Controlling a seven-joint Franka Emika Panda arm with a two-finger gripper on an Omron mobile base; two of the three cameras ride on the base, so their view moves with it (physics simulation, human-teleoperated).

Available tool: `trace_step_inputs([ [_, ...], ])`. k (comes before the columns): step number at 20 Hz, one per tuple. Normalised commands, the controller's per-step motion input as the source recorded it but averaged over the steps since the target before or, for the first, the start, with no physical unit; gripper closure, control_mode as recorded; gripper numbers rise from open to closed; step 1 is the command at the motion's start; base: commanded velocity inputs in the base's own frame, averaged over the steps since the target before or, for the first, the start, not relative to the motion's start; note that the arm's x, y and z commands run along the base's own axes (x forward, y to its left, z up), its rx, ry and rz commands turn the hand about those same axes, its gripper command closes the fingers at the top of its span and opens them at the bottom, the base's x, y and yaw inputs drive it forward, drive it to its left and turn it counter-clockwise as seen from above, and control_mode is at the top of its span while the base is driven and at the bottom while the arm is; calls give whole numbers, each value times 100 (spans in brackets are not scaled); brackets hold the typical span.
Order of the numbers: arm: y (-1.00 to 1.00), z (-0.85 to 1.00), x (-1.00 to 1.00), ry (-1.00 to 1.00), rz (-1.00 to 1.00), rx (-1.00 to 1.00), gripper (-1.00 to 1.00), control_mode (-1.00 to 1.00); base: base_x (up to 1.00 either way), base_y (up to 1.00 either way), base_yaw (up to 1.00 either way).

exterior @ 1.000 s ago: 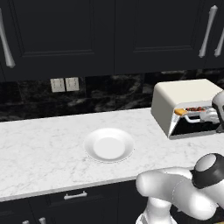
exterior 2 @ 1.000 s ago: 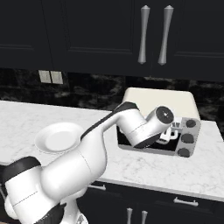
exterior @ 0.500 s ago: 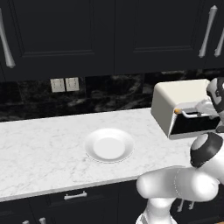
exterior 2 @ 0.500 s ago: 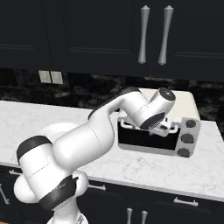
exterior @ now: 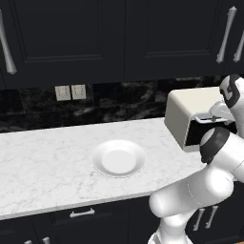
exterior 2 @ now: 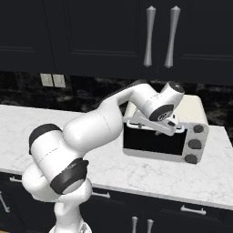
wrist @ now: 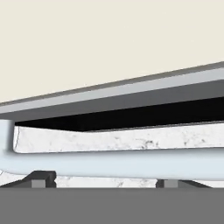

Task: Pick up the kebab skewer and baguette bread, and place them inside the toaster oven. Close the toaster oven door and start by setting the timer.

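- White marble-patterned counter (exterior: 43, 164): runs off to the left of the toaster oven.
- Round white ceramic plate (exterior: 118, 158): sits on the counter well to the left of the toaster oven. It is bare, with neither food item on it.
- Boxy cream-white toaster oven with a rounded top (exterior 2: 196, 109): a second ago its front hung open, and an orange loaf and a dark skewer showed on the rack inside. The front is now dark and shut off.
- Dark glass toaster oven door (exterior 2: 152, 142): it has swung up from that lowered position and now stands upright against the oven front. From these angles I cannot tell whether a thin gap is left at the top.
- Kebab skewer and baguette bread: the dark glass hides them. I judge they are still on the rack inside the oven, so the loading step looks done and the closing step is done or nearly so.
- Pale silver bar handle (wrist: 113, 164): it runs along the door's upper edge, just under the oven's top lip.
- White arm's two-finger gripper (exterior 2: 167, 126): it has followed the door up and is at the oven's upper front edge. Its fingers are spread wide and clench nothing. The bar lies across them, but I cannot tell whether they touch it.
- Three dark round knobs (exterior 2: 195, 144): stacked on the oven's right-hand panel, untouched. The timer is likely the next thing to do.
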Motion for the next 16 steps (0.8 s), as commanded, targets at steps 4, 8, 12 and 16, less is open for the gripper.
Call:
trace_step_inputs([
  [4,43,-92,37,0,0,0,-100,-100,0,0,0],
  [8,46,-96,55,-1,0,0,-100,-100,0,0,0],
  [12,41,-98,55,0,0,0,-100,-100,0,0,0],
  [16,28,-84,39,0,0,0,-100,-100,0,0,0],
])
